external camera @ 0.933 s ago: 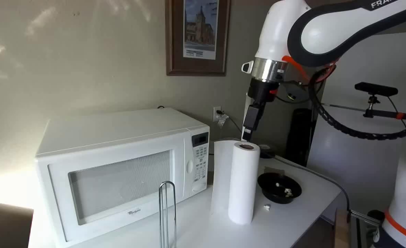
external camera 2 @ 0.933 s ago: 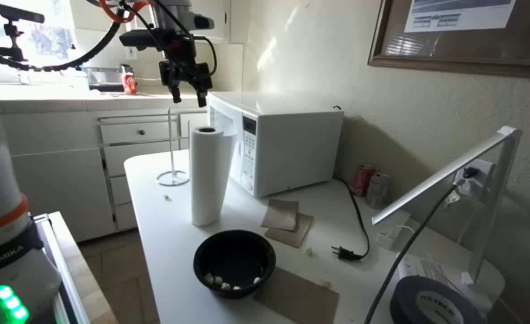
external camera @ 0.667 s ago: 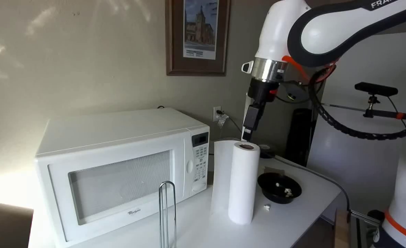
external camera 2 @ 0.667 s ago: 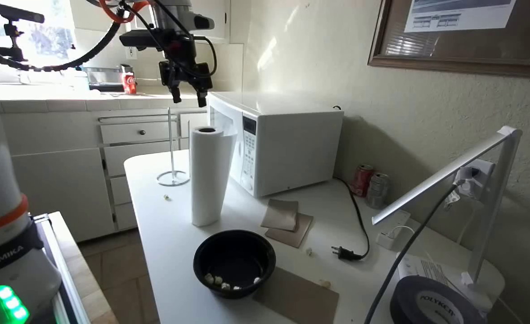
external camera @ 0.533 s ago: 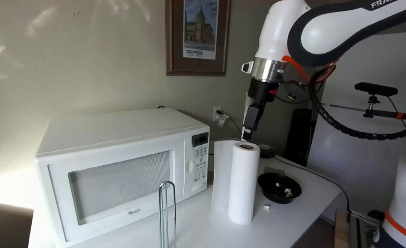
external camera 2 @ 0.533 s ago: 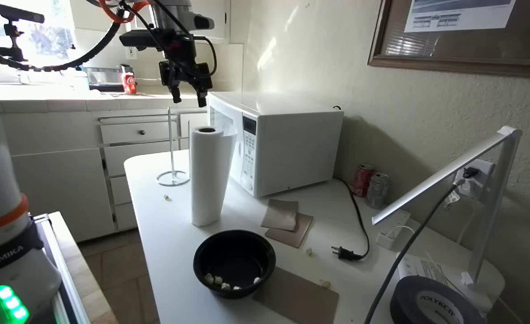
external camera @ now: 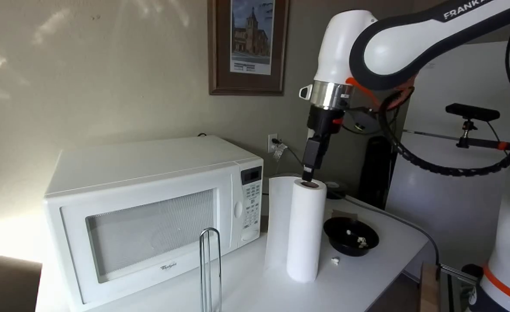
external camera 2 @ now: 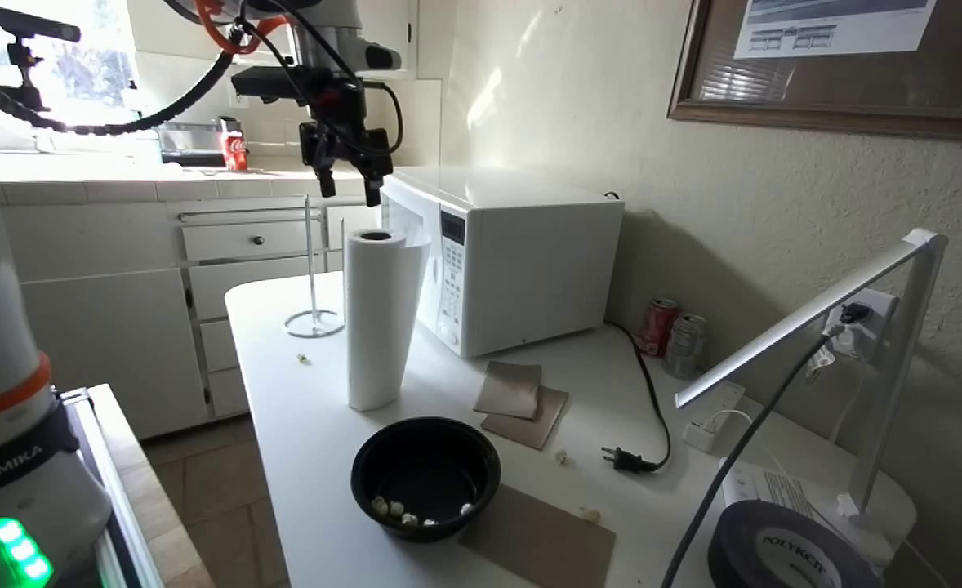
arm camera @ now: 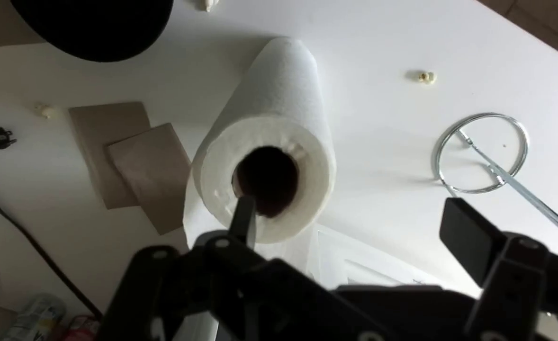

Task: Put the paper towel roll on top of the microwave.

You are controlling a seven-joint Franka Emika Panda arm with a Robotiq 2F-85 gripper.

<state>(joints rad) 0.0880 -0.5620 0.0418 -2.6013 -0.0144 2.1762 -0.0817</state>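
The paper towel roll, a tall white cylinder, stands upright on the white table in both exterior views (external camera: pixel 306 234) (external camera 2: pixel 373 327). A loose sheet hangs at its side. The wrist view looks down on its dark hollow core (arm camera: pixel 269 182). The white microwave (external camera: pixel 151 171) (external camera 2: pixel 538 269) stands beside the roll, and part of its front shows in the wrist view (arm camera: pixel 336 251). My gripper (external camera 2: pixel 350 194) is open and empty, just above the roll's top. In the wrist view (arm camera: pixel 355 222) one finger overlaps the core's edge and the other is off to the roll's side. Contact cannot be told.
A thin metal holder (external camera: pixel 201 260) (arm camera: pixel 525 189) stands in front of the microwave. A black bowl (external camera 2: pixel 358 482) with popcorn sits near the roll. Brown napkins (external camera 2: pixel 509 389), a power cord (external camera 2: pixel 652 400), cans (external camera 2: pixel 685 347) and a lamp (external camera 2: pixel 808 310) are farther along the table.
My gripper has moved lower and toward the microwave side, closer to the roll's top. It stays open. The roll and the microwave have not moved.
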